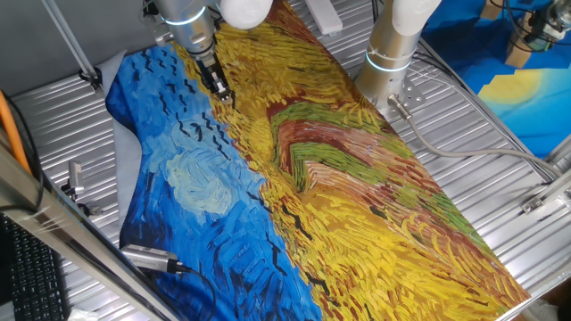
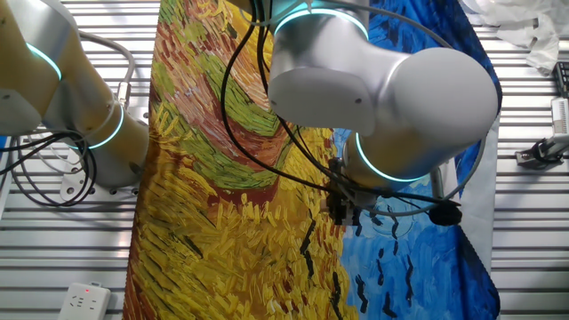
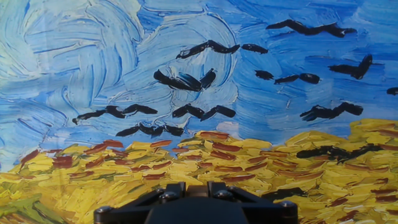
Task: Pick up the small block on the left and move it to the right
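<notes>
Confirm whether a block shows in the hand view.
No, the hand view shows only the painted cloth ahead of the gripper.

Painted cloth (image 1: 294, 178) — swirling blue sky, black birds, yellow-green wheat strokes — white arm (image 2: 391, 89), cyan rings

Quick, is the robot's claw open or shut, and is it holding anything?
Gripper: down at the painted cloth, holding nothing, but whether it is open or shut cannot be told; no block is visible.

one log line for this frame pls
arm: over cloth at blue/yellow edge | pincer: low, near cloth, open/shut unclear | block: not visible in any view | held: nothing
</notes>
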You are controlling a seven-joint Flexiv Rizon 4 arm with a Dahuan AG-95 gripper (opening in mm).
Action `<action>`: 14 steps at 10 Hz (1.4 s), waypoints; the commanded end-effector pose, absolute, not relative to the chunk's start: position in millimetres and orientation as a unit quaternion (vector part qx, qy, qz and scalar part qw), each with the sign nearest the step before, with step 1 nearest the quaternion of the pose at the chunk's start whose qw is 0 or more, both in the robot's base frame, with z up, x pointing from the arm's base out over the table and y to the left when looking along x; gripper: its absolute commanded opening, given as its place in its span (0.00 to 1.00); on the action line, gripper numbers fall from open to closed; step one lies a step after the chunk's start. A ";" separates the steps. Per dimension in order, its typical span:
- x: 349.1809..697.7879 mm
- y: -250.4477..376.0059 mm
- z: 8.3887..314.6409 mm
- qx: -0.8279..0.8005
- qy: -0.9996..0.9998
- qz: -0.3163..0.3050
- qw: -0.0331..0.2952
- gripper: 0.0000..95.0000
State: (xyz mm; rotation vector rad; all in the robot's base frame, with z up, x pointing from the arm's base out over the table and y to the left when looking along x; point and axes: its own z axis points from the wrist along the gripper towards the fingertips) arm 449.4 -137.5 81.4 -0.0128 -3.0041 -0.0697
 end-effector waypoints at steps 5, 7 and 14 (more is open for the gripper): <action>448.7 -136.6 81.0 -0.007 -0.997 -0.023 0.068 0.00; 448.5 -136.6 80.8 -0.009 -0.997 -0.022 0.069 0.00; 446.6 -143.9 79.3 -0.005 -0.998 -0.013 0.069 0.00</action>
